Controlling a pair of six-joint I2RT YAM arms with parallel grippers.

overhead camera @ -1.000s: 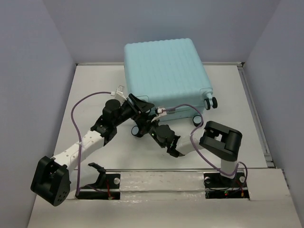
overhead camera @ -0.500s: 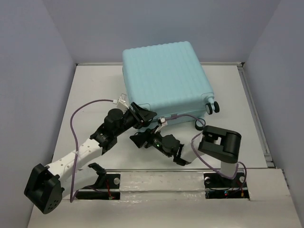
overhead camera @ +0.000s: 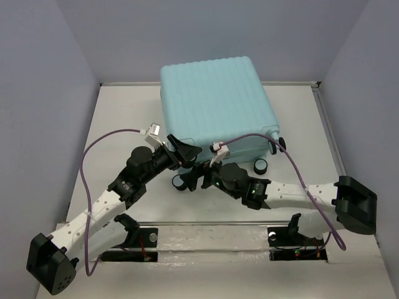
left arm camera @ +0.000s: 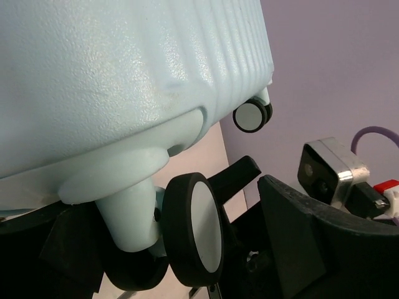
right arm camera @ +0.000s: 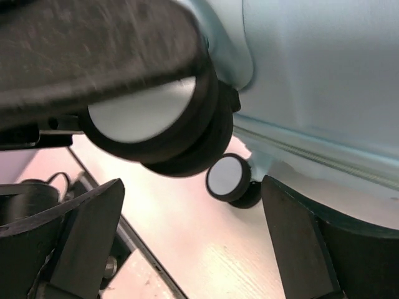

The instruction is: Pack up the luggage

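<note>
The luggage (overhead camera: 215, 99) lies shut on the table, ribbed pale blue shell up, its wheels toward the arms. My left gripper (overhead camera: 185, 156) is at the near left corner. In the left wrist view that gripper (left arm camera: 168, 212) stands open around a black-and-white wheel (left arm camera: 199, 230) and its pale stem, with a gap beside the wheel. My right gripper (overhead camera: 194, 177) sits just below that corner, open. In the right wrist view it (right arm camera: 193, 199) has only bare table between its fingers, with one wheel (right arm camera: 149, 118) close above it and another wheel (right arm camera: 227, 177) beyond.
Two more wheels (overhead camera: 260, 166) stick out at the suitcase's near right corner. Purple cables loop over both arms. Grey walls close the table's left, right and back. The arms' mounting rail (overhead camera: 206, 240) runs along the near edge.
The right arm has unfolded and its gripper has moved slightly right and toward the near edge and opened. The left gripper has opened wider at the wheel. The suitcase shifted slightly toward the near edge.
</note>
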